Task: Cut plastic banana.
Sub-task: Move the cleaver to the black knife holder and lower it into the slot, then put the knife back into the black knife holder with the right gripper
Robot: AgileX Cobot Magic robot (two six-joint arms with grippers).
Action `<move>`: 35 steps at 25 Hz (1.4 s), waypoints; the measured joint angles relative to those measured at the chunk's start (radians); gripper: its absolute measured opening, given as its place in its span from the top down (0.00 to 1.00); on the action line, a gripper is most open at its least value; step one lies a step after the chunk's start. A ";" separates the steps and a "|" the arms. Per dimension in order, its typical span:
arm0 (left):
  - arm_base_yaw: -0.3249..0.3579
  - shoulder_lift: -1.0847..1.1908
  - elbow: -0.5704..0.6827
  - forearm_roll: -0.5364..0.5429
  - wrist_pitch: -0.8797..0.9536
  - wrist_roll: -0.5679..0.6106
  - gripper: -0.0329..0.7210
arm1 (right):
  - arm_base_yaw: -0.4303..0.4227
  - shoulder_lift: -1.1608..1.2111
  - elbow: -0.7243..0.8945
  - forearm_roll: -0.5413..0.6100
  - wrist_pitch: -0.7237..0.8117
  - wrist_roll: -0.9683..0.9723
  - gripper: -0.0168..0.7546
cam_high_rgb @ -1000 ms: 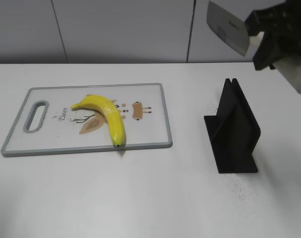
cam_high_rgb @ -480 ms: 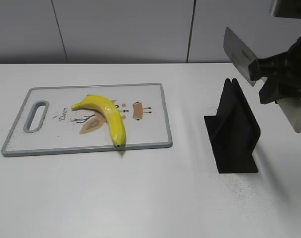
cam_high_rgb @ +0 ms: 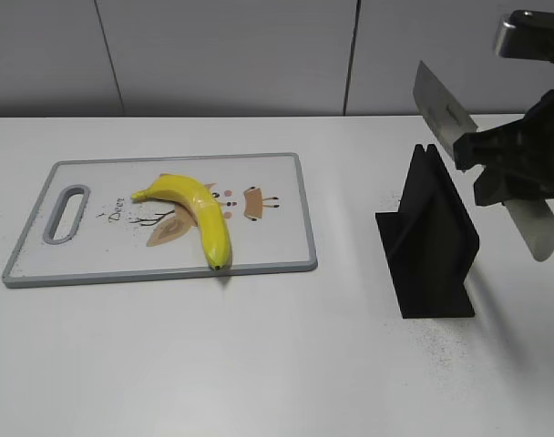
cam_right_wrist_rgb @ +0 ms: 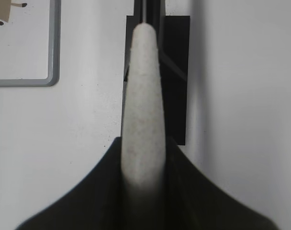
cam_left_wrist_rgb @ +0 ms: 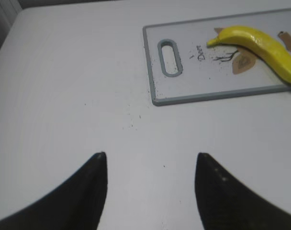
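Note:
A yellow plastic banana (cam_high_rgb: 202, 211) lies whole on a white cutting board (cam_high_rgb: 104, 248) with a grey rim, at the left of the table. It also shows in the left wrist view (cam_left_wrist_rgb: 260, 42), on the board (cam_left_wrist_rgb: 184, 91). My right gripper (cam_high_rgb: 497, 162) is shut on a knife with a white handle (cam_high_rgb: 535, 226). Its grey blade (cam_high_rgb: 441, 111) points up and to the left, just above the black knife stand (cam_high_rgb: 432, 248). In the right wrist view the handle (cam_right_wrist_rgb: 143, 96) sits between the jaws (cam_right_wrist_rgb: 143, 143) over the stand (cam_right_wrist_rgb: 176, 72). My left gripper (cam_left_wrist_rgb: 150, 155) is open and empty over bare table.
The black knife stand rises upright at the right of the table with a slot in its top. A corner of the cutting board (cam_right_wrist_rgb: 21, 57) shows in the right wrist view. A grey wall runs behind the white table (cam_high_rgb: 277, 364).
My right gripper has come down and slightly left with the knife, so the blade is now close above the stand's top. The banana and board have not moved.

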 joint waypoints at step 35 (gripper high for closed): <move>0.000 -0.079 0.003 0.002 0.003 -0.004 0.21 | -0.001 0.061 0.094 0.024 -0.063 0.021 0.14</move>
